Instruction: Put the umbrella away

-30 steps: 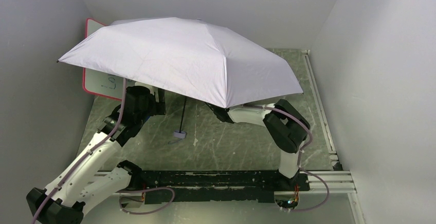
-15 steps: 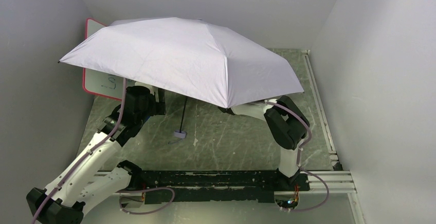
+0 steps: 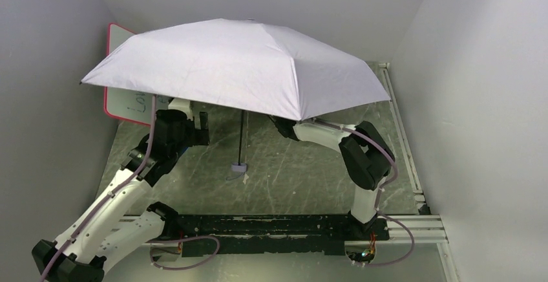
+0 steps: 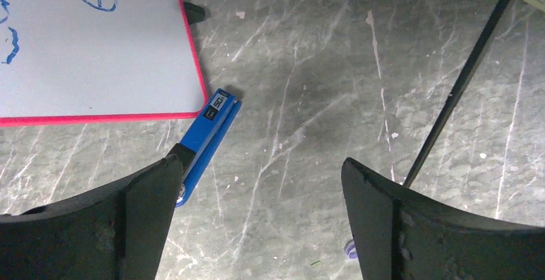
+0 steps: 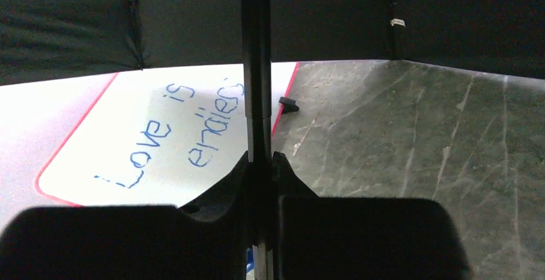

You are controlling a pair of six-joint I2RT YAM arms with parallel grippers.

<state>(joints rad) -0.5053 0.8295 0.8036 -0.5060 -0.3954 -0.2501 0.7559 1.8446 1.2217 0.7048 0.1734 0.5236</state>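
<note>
While the left fingers [image 4: 148, 209] hang spread above the bench [image 3: 297, 178], the right fingers [image 5: 289, 183] pinch the thin black shaft [image 5: 256, 68] of the open umbrella [image 3: 239, 68], upright mid-bench. It looks light with a floppy canopy, so that stiff shaft is the handhold.

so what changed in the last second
The right end effector closed on the shaft of the umbrella. The umbrella shifted right and now stands more upright, and its handle swung right. The left end effector stayed open, and the whiteboard did not move.
</note>
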